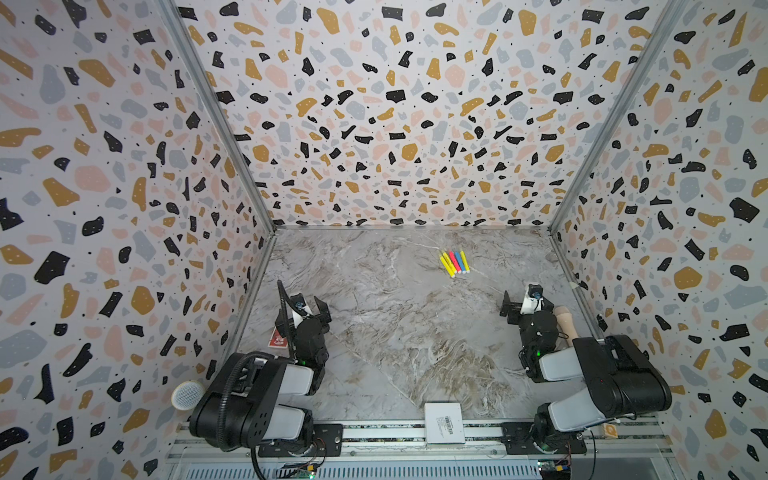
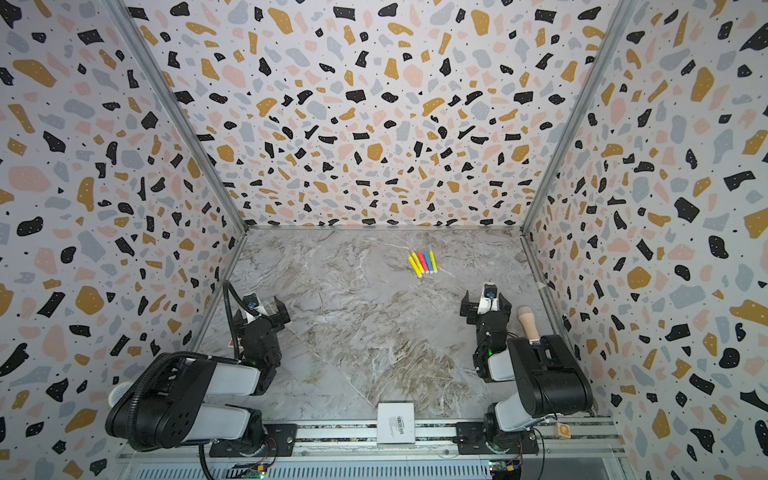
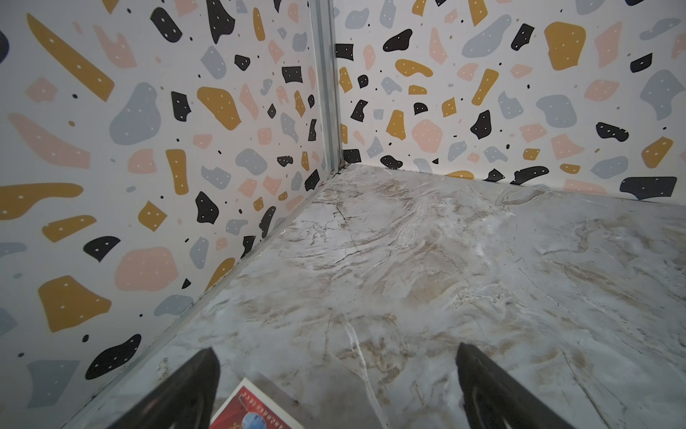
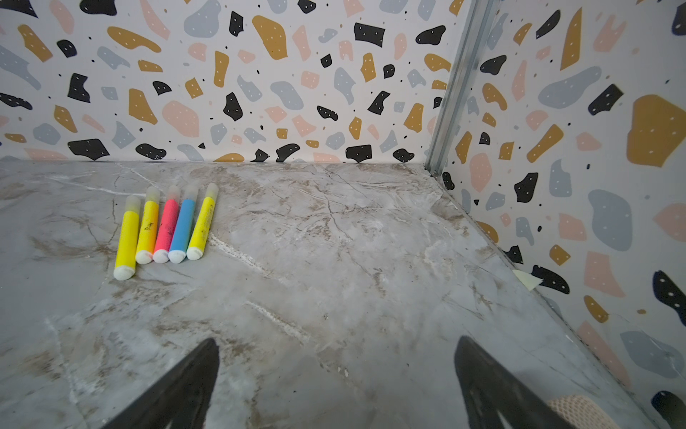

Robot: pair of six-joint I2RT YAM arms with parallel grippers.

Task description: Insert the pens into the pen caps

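With the left gripper (image 3: 336,351) and right gripper (image 4: 336,341) hanging open, the 5 pens (image 4: 167,223) are lying touching at the far right, so grabbing 1 is risking scattering the others.

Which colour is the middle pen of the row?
Pink-red pen, best in the right wrist view.

marble table (image 1: 395,332) | far right: five pens (image 1: 455,262) side by side | near edge: white box (image 1: 444,423) | left: red card (image 1: 277,337)

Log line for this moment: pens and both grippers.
pens: five side by side on table, untouched | left gripper: open, empty, near red card | right gripper: open, empty, facing pens
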